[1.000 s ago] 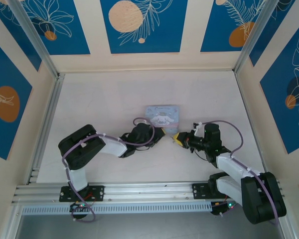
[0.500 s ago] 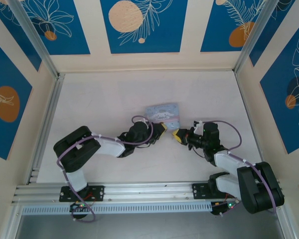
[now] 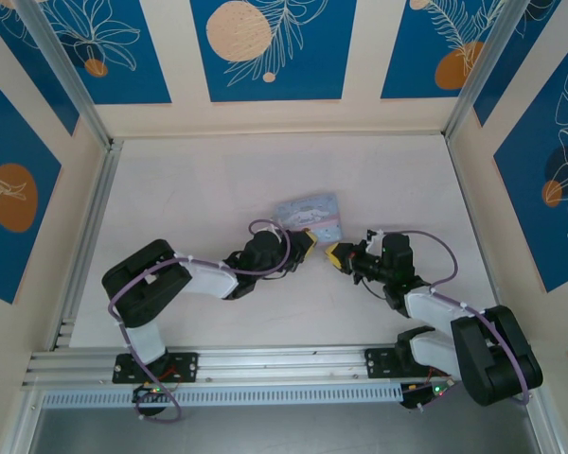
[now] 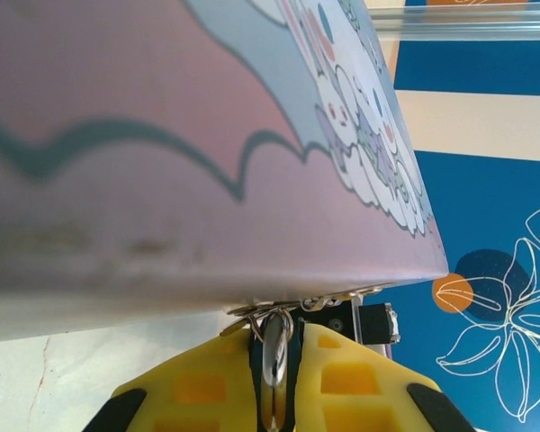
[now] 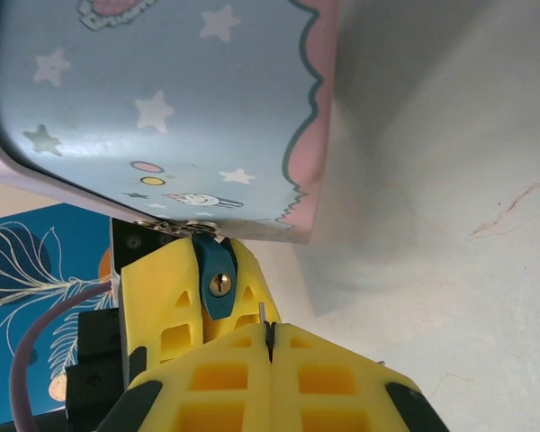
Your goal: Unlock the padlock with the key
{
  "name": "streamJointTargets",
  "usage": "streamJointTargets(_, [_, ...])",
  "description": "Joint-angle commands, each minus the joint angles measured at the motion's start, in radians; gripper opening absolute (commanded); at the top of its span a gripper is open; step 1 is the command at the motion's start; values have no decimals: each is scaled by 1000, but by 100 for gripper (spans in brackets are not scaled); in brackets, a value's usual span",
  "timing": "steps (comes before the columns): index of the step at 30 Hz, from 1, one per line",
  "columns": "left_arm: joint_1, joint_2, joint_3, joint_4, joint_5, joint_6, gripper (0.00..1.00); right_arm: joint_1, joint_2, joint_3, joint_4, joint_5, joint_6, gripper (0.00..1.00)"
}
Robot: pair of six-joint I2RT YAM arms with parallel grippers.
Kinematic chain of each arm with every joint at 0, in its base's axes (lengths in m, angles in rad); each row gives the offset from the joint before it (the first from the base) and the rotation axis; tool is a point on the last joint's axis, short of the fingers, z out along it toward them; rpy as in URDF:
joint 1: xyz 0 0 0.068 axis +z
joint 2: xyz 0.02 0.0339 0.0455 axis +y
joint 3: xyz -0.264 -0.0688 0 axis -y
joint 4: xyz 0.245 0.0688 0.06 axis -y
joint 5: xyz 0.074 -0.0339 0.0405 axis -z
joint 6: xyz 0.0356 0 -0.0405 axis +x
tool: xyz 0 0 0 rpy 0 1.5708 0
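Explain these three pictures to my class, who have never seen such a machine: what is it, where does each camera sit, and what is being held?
Two robot arms are bolted at the near edge of a pale table. The wide picture looks down from above. The two close-ups come from a camera on each wrist, with that arm's own yellow fingers at the bottom. A pale blue cartoon tin is just beyond the grippers. The left gripper is shut on the small blue padlock at the tin's edge. The right gripper is shut on a thin metal sliver, seemingly the key, just short of the keyhole.
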Motion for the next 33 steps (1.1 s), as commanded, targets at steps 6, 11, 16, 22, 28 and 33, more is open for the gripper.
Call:
streamJointTargets(6, [-9,5,16,62,-8,-13,0,16,26,35,21,33,17,0])
streamJointTargets(11, [-10,7,15,60,-7,-12,0,17,26,50,13,32,15,0])
streamJointTargets(16, [-12,8,17,62,-7,-13,0,20,30,60,6,34,14,0])
streamJointTargets(22, [-14,8,24,61,-4,-12,0,27,34,70,8,36,14,0])
streamJointTargets(28, [-17,12,25,60,-2,-13,0,31,35,77,7,37,17,0])
streamJointTargets(33, [-20,12,26,62,-3,-12,0,33,34,86,8,37,19,0])
